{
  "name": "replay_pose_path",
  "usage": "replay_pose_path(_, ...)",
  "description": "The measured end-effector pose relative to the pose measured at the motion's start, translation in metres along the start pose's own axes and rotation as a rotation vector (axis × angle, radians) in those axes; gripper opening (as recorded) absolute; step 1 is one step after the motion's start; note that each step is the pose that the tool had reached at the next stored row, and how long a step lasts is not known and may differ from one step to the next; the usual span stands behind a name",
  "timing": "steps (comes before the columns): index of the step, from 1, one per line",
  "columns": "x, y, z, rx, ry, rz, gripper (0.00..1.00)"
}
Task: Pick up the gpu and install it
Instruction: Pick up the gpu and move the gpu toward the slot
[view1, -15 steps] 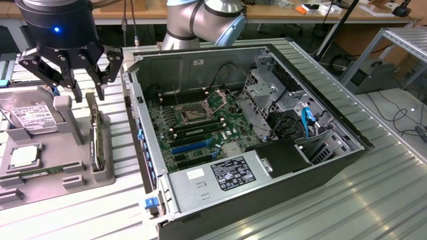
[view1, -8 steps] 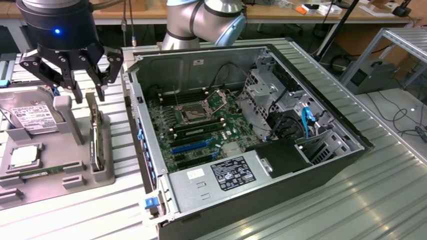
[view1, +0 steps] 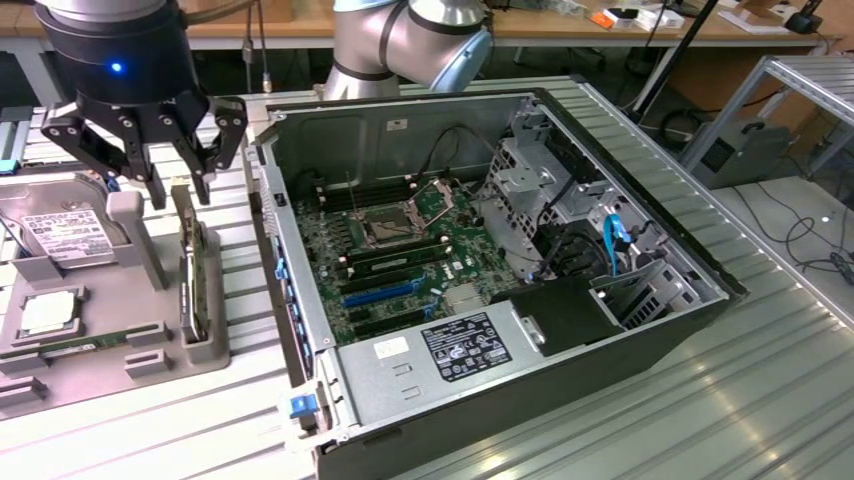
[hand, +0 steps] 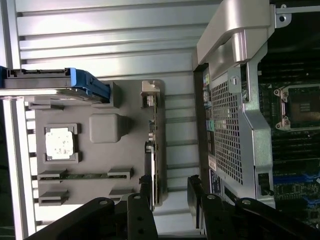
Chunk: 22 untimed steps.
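The gpu stands on its long edge in a slot of the grey holder tray, to the exterior view's left of the open computer case. Its pale bracket end points away from the gripper in the wrist view, where the gpu is a thin dark strip. My gripper hangs open just above the card's far end without touching it. In the wrist view the gripper has one finger close over the card and the other toward the case. The motherboard's blue slots lie bare.
On the same tray sit a silver hard drive with a white label, a CPU chip and a memory stick. The case wall rises close beside the card. Ribbed metal tabletop surrounds everything.
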<state>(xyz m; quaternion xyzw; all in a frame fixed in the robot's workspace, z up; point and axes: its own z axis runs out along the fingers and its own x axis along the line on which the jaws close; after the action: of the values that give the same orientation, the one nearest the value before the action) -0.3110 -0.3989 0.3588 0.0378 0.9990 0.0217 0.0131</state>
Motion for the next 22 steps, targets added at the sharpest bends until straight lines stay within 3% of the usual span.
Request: replay_pose_path(22,0.000,-0.0005,0.0114,0.0000,0.0000,0.000,0.42)
